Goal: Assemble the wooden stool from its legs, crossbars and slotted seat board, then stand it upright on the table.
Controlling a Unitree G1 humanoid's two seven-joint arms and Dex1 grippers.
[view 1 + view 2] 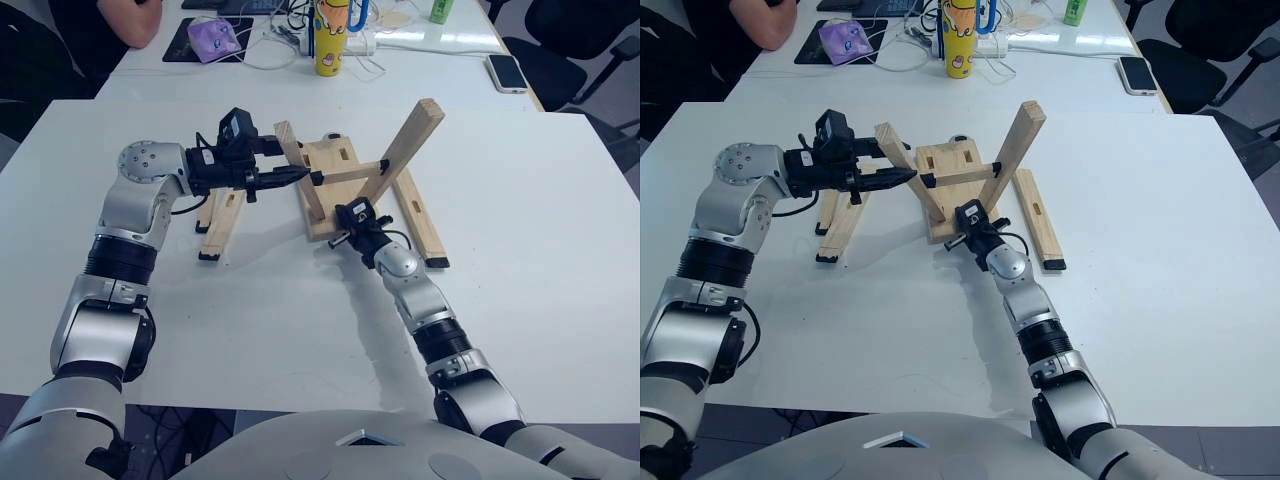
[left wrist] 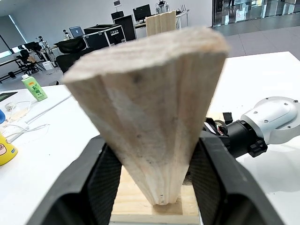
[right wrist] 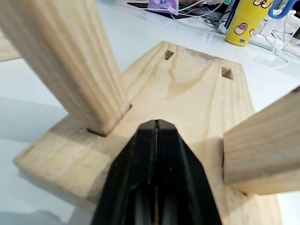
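While seat board (image 1: 335,160) lies flat mid-worktop (image 1: 520,300), well apart from all edges, left leg (image 2: 150,103) is shown by left wrist view between left claw's open fingers. Right claw (image 3: 156,129), closed on nothing, is rested on board's near edge. Loose legs (image 1: 222,215) are laid left and right.

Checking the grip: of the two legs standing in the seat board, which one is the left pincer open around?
The leg on the robot's left, between the left pincer's open fingers; the taller right leg stands ungripped.
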